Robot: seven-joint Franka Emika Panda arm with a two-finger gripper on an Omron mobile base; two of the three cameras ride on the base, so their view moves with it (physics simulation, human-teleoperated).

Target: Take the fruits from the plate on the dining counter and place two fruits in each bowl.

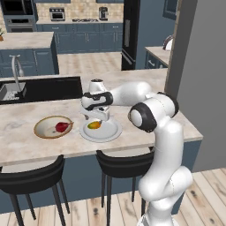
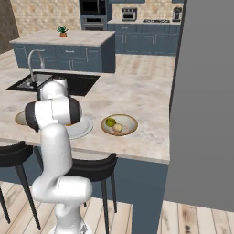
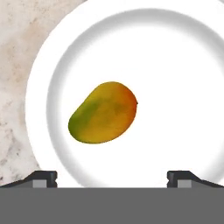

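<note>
Gripper [image 1: 98, 117] hanging spread wide and empty right above the plate [image 1: 113, 132] on the dining counter [image 1: 26, 145], orange-yellow fruit [image 3: 103, 113] lying just left of center, long axis running diagonally across the jaws.

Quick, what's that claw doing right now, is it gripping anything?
Gripper: open, holding nothing, above the orange-yellow fruit lying on the plate.

Orange-yellow fruit [image 3: 104, 113], white plate [image 3: 183, 87]
</note>
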